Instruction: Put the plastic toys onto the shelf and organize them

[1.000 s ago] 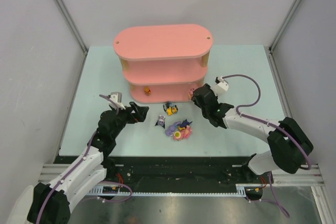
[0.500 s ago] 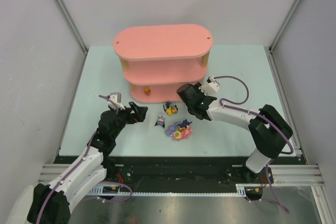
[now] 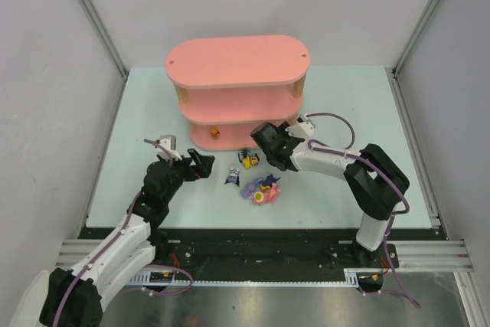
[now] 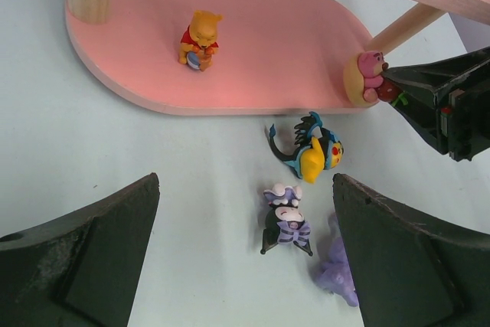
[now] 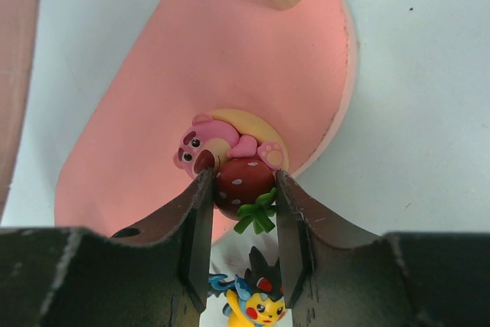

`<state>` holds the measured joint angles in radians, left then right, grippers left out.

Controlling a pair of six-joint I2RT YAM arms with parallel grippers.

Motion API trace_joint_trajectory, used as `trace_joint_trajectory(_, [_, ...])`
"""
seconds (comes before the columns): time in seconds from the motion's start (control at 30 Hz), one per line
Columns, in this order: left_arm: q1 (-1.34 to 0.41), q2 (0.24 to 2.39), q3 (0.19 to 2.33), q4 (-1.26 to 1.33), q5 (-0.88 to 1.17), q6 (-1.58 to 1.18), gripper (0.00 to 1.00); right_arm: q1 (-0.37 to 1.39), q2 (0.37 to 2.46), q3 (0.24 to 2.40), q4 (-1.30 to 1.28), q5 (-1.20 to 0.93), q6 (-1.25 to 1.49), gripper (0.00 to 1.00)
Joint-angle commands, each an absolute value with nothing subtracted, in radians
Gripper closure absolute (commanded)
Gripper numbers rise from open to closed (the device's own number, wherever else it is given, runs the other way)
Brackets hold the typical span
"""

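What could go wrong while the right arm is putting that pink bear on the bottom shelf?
1. The pink bear is at the very rim of the bottom board; released here, it might tip off.
2. The right tool pinches only its strawberry, so the bear could twist on release.
3. The yellow and black figure lies close by the tool and may get knocked as the arm backs out.

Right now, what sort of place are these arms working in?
Probably a lab test cell, not a home: bare grey wall panels in metal framing, a pale green table, and staged props, a pink shelf and small toys.
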<state>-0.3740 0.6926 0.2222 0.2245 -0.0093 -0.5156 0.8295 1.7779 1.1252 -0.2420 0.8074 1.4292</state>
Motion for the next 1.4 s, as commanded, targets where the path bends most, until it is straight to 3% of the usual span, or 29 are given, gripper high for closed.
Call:
trace_joint_trajectory(0.0, [-0.379, 0.683, 0.261, 0.232, -0.025, -0.518, 0.00, 0.834, 1.805, 1.183, -0.239, 0.876, 1.485, 1.00])
trace_joint_trajectory(1.07, [-0.379, 0.670, 0.273, 0.210, -0.038, -0.503, 0.00, 0.859, 1.927, 1.315, -0.236, 0.891, 1.476, 1.00])
trace_joint_trajectory(1.37, [-0.377, 0.670, 0.275, 0.202, -0.043, -0.500, 0.00, 0.859, 1.934, 1.315, -0.232, 0.887, 1.474, 0.75])
